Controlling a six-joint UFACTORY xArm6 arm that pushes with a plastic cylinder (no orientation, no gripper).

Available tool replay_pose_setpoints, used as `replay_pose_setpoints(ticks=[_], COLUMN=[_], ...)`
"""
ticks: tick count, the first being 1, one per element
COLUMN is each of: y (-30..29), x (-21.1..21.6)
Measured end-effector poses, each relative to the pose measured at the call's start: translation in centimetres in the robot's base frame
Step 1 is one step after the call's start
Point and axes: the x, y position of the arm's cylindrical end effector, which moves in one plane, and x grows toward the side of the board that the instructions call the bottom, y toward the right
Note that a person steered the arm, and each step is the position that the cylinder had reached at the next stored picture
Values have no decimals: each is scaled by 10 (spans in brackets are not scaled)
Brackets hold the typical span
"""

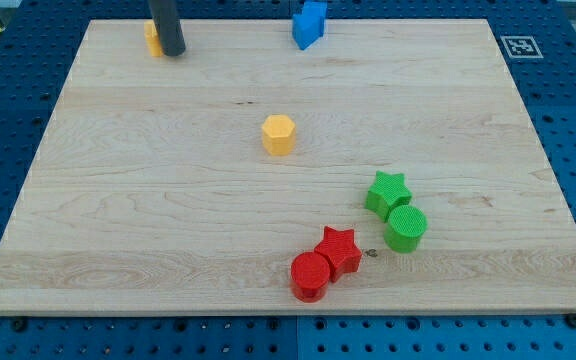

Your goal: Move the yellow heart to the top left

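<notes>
Although part of it was hidden behind the rod, the yellow heart [152, 38] sat at the counter's [118, 220] top left, touching my tip [173, 52] on the view's left side; no gripper existed to open or close.

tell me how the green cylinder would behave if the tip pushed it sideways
The green cylinder stands on its flat end and looks squat, so it would probably slide, not roll or tip. It touches the green star, which would likely get nudged too. The wooden board looks smooth.
</notes>
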Motion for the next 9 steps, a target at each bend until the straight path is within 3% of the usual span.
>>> replay_pose_setpoints(ticks=[3, 6, 9], y=[6, 4, -53], x=[4, -30, -24])
